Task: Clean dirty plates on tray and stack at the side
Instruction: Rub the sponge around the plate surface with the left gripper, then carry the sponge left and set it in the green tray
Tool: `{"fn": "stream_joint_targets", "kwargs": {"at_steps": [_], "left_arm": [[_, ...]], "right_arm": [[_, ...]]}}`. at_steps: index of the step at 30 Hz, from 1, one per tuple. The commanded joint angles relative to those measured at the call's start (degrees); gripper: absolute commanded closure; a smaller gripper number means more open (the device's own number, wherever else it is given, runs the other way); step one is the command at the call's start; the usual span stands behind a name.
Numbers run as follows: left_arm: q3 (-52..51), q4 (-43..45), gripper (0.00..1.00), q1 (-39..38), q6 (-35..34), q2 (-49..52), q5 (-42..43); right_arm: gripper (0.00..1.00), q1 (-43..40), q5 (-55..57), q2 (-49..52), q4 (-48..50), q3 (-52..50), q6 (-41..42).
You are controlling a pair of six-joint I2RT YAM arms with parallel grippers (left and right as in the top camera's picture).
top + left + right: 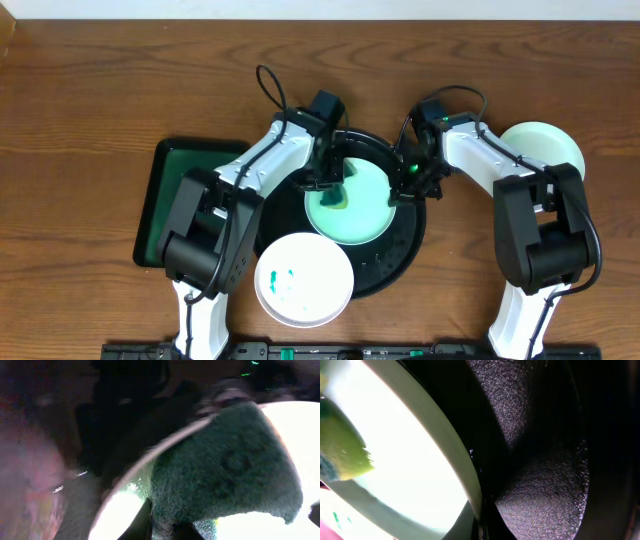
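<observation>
Overhead, three round white shallow plates [368, 222] [303, 280] [540, 150] are showing; left tool [335, 185] is pinching one dark-green scouring pad [225, 470], right tool [410, 185] is sitting pressed together.

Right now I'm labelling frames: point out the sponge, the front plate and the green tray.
sponge [225, 470], left wrist view, its middle.
front plate [305, 285], overhead view, its centre.
green tray [160, 185], overhead view, bare floor.

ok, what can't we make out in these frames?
- Overhead: left gripper jaws, hidden by its own wrist.
- Overhead: whether right gripper pinches the middle plate rim; wrist covers it.
- Left wrist: plate surface under the scouring pad; rest blurred, dark.
- Right wrist: plate washed out, smears unreadable.
- Overhead: side plate, partly behind the right arm; single or stacked, unclear.
</observation>
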Motion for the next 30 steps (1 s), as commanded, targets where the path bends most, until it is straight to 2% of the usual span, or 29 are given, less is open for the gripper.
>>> {"fn": "stream_joint_targets", "kwargs": {"at_steps": [1,7,11,19,24,30], "left_arm": [[-2.29,-4.59,0.93,3.61,-5.77,2.60,-17.59],[-2.29,-7.10,0.93,3.61,-5.51,-1.11,-17.92],[-2.29,-7.28,0.93,3.61,-2.80,-7.67,-17.88],[-2.29,-10.69,0.92,4.11,-1.57,-19.37,-17.75],[-2.32,-15.45,0.92,8.24,-2.45,-21.55,-19.39],[-2.93,-18.82,0.93,16.96,-1.79,-21.51,-20.74]], "right_arm": [[0.99,0.11,6.86,2.64,-0.63,-1.86,0.70],[0.99,0.11,6.84,2.64,-0.20,-1.86,0.70],[0.99,0.11,6.84,2.64,-0.20,-1.86,0.68],[0.99,0.13,6.80,2.64,0.13,-1.86,-0.02],[0.99,0.13,6.82,2.64,0.85,-1.86,-0.90],[0.99,0.11,6.80,2.62,0.83,-1.86,-1.51]]}}
